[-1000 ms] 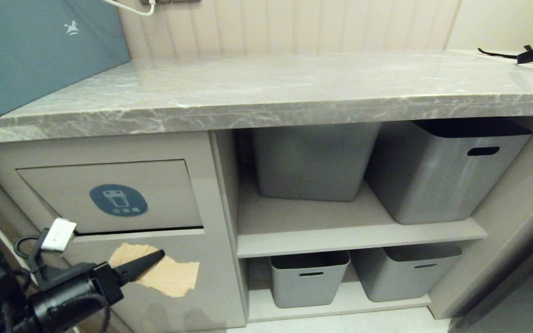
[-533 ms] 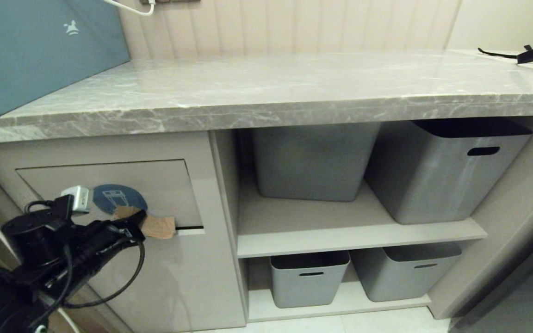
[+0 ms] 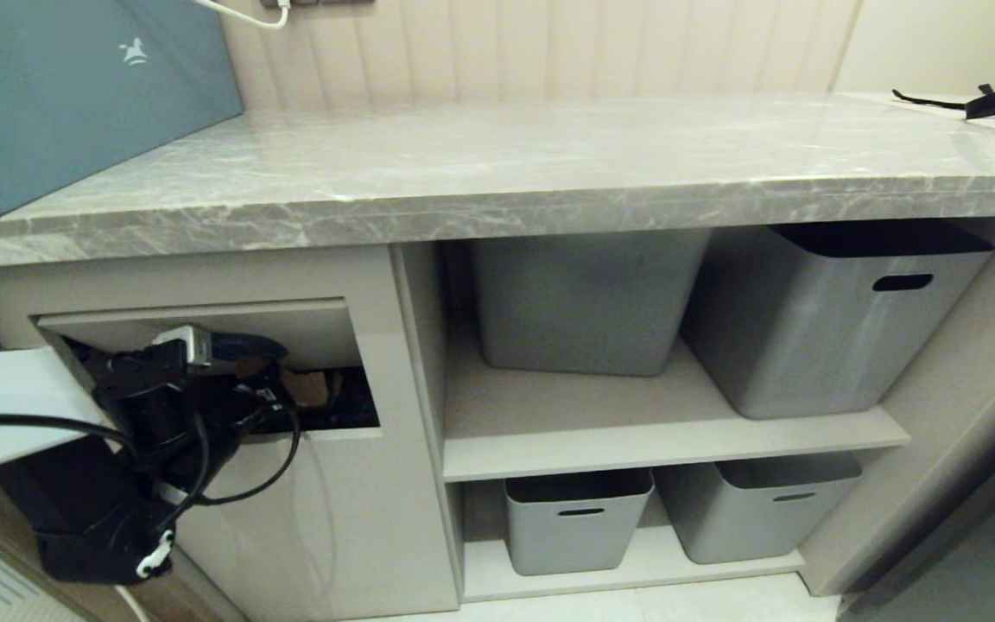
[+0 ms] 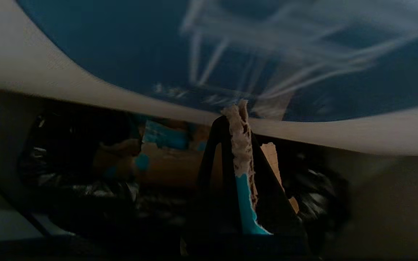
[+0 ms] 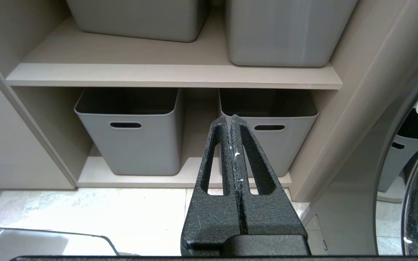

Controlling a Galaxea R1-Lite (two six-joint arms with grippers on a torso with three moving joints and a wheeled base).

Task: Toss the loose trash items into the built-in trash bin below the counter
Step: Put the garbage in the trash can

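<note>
One cardboard scrap (image 4: 243, 159) is pinched in the left hand (image 3: 286, 389), clamped tight, poking through the bin flap (image 3: 195, 324), which it holds tilted inward. Risk: on release, the scrap may catch on the flap edge and fall outside, or the flap may snag the hand's cable (image 3: 204, 484) on the way out. Right hand (image 5: 233, 123) is shut, empty, parked low. Beyond: grey storage tubs (image 3: 826, 320) on shelves, marble bench (image 3: 506, 164) bare of scraps, teal box (image 3: 74, 95) at its left end.
</note>
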